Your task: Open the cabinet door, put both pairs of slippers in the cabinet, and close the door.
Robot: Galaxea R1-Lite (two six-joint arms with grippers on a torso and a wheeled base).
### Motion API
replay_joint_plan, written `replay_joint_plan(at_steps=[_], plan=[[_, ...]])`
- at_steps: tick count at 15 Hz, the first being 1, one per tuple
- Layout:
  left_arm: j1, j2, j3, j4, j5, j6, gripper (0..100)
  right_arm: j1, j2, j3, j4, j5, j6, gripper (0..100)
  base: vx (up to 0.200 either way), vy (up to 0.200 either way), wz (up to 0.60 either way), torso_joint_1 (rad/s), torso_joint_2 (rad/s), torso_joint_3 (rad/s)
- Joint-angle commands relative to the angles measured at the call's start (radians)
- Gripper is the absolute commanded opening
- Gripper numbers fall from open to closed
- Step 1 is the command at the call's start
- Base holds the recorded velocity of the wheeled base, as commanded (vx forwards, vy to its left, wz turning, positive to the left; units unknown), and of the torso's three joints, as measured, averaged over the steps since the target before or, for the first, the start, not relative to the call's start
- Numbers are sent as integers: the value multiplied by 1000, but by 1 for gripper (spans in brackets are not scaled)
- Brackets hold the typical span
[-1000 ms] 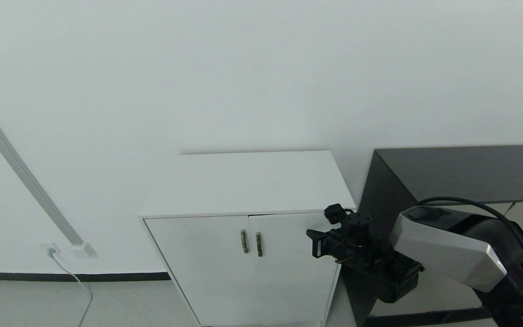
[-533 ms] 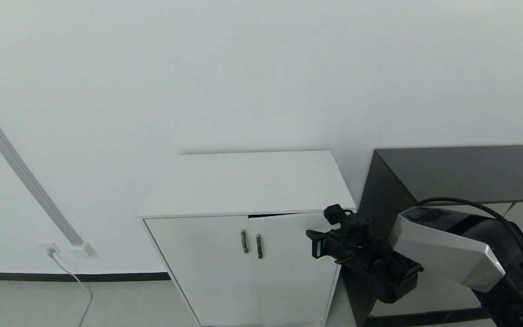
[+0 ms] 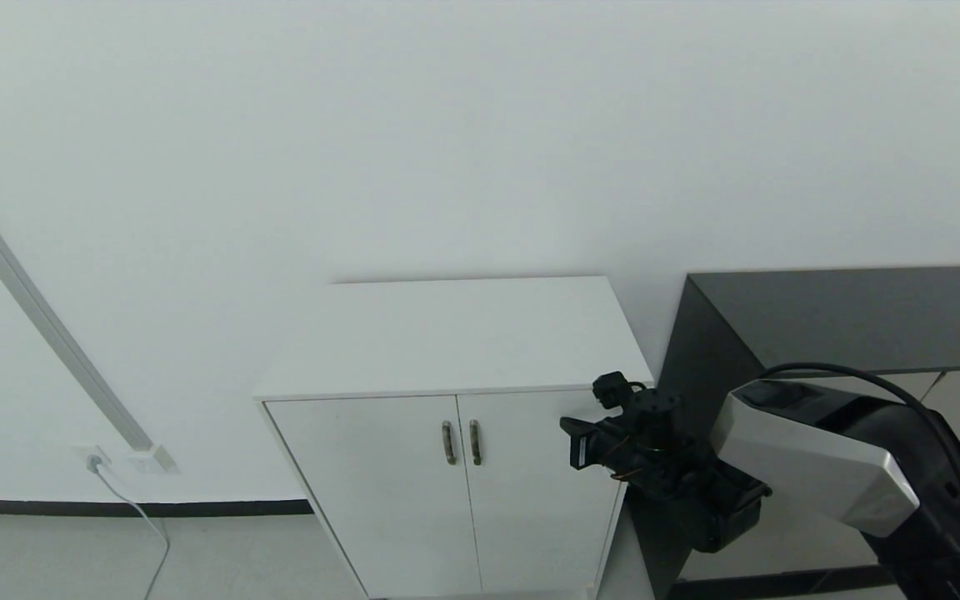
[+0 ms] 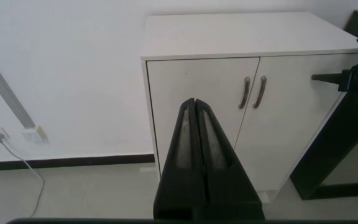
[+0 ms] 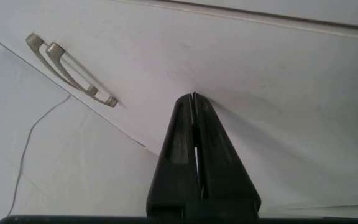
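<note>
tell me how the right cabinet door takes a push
Probably stiff: the right door looks like a flat rigid panel. It sits flush with the left door, so pushing likely moves nothing. Its handle suggests it swings out when pulled.

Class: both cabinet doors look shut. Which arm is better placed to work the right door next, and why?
Right. The right gripper, shut, has its tip at the face of the right door, well to the right of its handle. The left gripper, also shut, hangs well back from the cabinet.
</note>
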Motion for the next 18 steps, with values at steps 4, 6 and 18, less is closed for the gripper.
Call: replay_joint_plan(at_steps=[4, 6, 18], plan=[[0, 1, 0, 0, 0, 0, 0, 1, 14, -16, 0, 0, 0, 0, 0, 0, 0, 0, 0, 0], [0, 1, 0, 0, 0, 0, 0, 1, 8, -4, -3, 0, 0, 0, 0, 0, 0, 0, 0, 0], [0, 1, 0, 0, 2, 0, 0, -159, -892, 797, -68, -251, -140, 0, 0, 0, 0, 0, 0, 0]])
